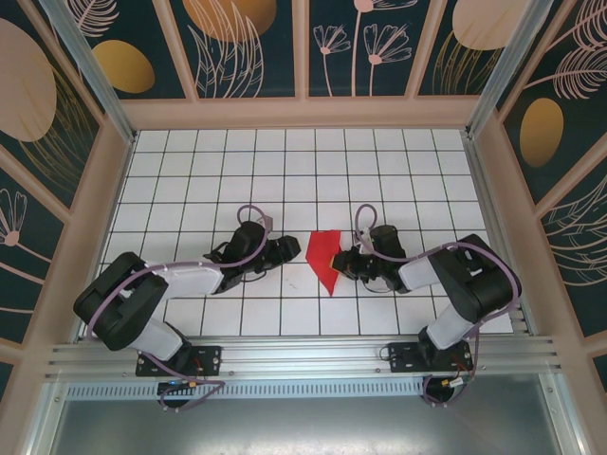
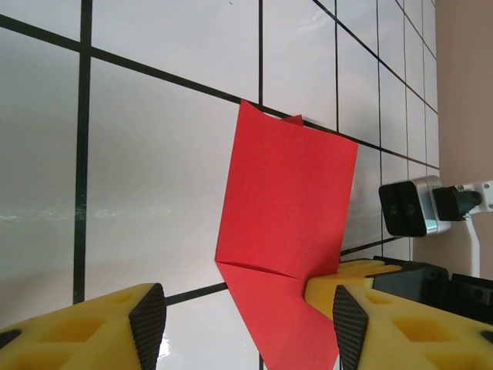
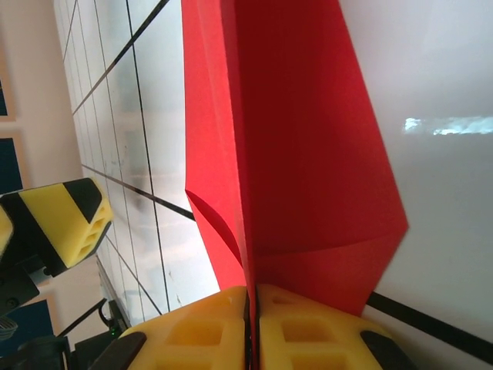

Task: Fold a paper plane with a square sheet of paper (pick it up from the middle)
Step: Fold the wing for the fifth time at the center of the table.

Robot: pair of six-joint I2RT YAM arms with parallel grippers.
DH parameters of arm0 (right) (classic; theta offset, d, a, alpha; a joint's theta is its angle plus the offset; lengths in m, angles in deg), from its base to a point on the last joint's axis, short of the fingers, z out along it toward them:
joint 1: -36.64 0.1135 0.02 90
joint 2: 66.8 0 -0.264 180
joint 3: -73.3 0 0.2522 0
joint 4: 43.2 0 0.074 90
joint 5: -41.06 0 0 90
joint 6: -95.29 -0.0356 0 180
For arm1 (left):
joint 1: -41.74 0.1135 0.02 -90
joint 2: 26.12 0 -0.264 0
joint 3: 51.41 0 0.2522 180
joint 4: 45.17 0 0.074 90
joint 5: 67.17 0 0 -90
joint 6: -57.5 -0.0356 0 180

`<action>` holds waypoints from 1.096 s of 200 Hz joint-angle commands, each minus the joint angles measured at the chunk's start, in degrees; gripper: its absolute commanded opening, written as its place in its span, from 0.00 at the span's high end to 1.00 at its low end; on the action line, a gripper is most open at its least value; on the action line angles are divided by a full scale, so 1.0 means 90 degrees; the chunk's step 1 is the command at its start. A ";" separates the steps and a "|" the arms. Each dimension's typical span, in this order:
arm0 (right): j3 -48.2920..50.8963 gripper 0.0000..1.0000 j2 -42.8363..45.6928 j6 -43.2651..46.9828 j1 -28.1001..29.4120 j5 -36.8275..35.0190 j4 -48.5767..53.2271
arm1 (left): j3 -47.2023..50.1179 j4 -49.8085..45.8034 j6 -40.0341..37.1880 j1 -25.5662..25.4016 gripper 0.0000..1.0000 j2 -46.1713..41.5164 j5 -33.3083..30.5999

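Top external view: my two grippers face each other over the middle of the white tiled table [image 1: 190, 171], with the red sheet of paper [image 1: 322, 258] between them. My left gripper [image 1: 285, 251] sits just beside the sheet's left edge, and my right gripper [image 1: 343, 263] meets its right edge. The sheet is partly folded, wide at the far end and narrowing to a point at the near end.

From my left wrist, my left gripper [image 2: 246, 324] stands open, its yellow fingers [image 2: 146, 320] with black pads well apart. The pointed end of the red sheet of paper [image 2: 289, 208] runs into the gap between them. Whether it brushes the pad on that side I cannot tell. At the sheet's other edge my right gripper [image 2: 340, 280] bears on the paper.

From my right wrist, my right gripper [image 3: 250, 324] is clamped on the red sheet of paper [image 3: 300, 154], a raised fold pinched between the two yellow fingers [image 3: 308, 331]. Beyond the sheet, one yellow and black finger [image 3: 58, 220] of my left gripper shows, apart from the paper
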 commanded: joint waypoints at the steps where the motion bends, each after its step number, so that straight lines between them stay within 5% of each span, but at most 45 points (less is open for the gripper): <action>1: 0.0246 0.88 -0.0279 -0.0175 -0.0183 0.0139 -0.0385 | -0.0185 0.0109 0.0157 -0.0124 0.38 0.0195 0.0146; 42: 0.0495 0.91 -0.0127 -0.0496 -0.0273 0.0618 -0.1486 | -0.0346 0.0275 0.0545 -0.0256 0.37 0.0509 0.0145; 93: 0.0401 0.90 0.1005 -0.0369 -0.0312 0.0661 -0.0947 | -0.0355 0.0904 0.0904 -0.0287 0.37 0.0765 0.0279; 219: 0.0319 0.89 0.1133 -0.0543 -0.0312 0.0943 -0.1097 | -0.0067 0.3151 0.1727 -0.0279 0.47 0.1263 0.0805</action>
